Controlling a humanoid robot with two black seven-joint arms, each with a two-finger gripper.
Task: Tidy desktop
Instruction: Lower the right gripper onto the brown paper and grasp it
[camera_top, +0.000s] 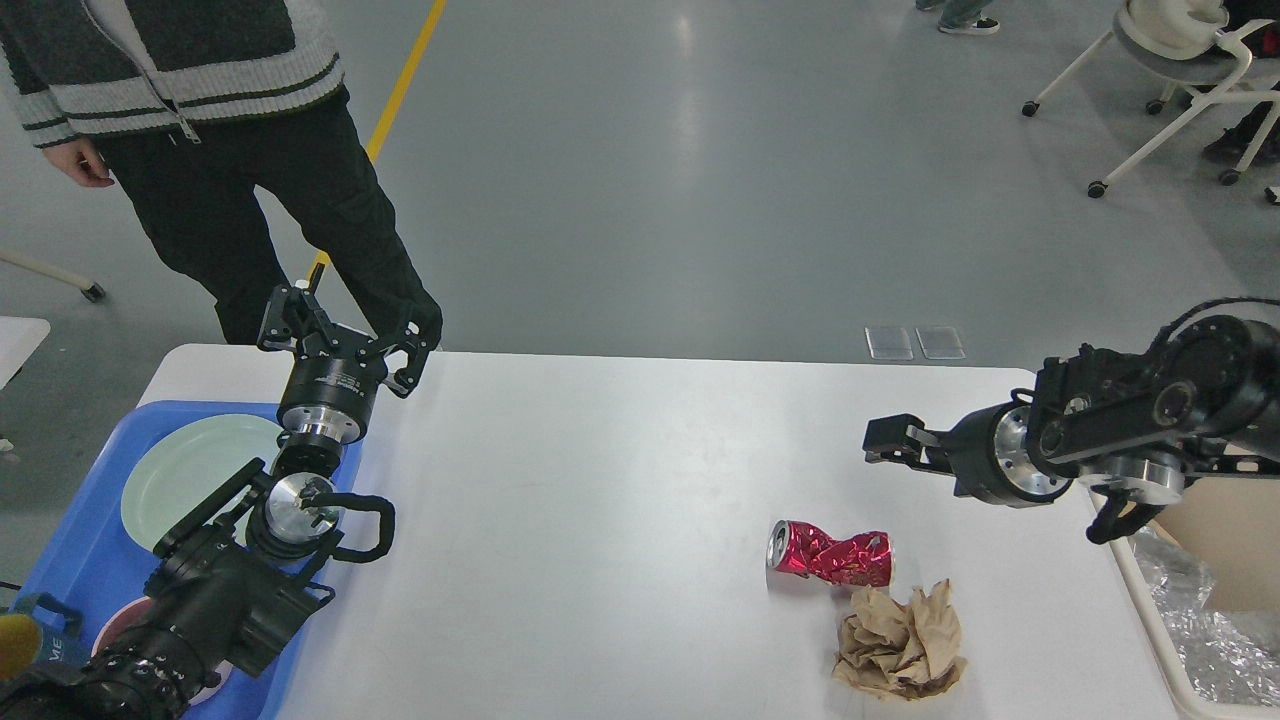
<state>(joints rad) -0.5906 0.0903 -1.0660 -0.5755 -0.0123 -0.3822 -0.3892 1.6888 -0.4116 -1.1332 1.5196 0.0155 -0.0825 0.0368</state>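
The white desktop (600, 500) holds a crushed red can (830, 553) and, right in front of it, a crumpled brown paper ball (900, 645), both at the front right. My right gripper (888, 441) hovers above the tabletop, up and to the right of the can and apart from it. It is dark and seen side-on, so its fingers cannot be told apart. My left gripper (345, 330) is open and empty, pointing level at the table's far left, beside the tray.
A blue tray (80, 560) with a pale green plate (190, 475) lies at the left edge under my left arm. A beige bin (1230, 575) with crinkled clear plastic (1220, 640) stands off the right edge. A person (250, 150) stands behind the far left corner.
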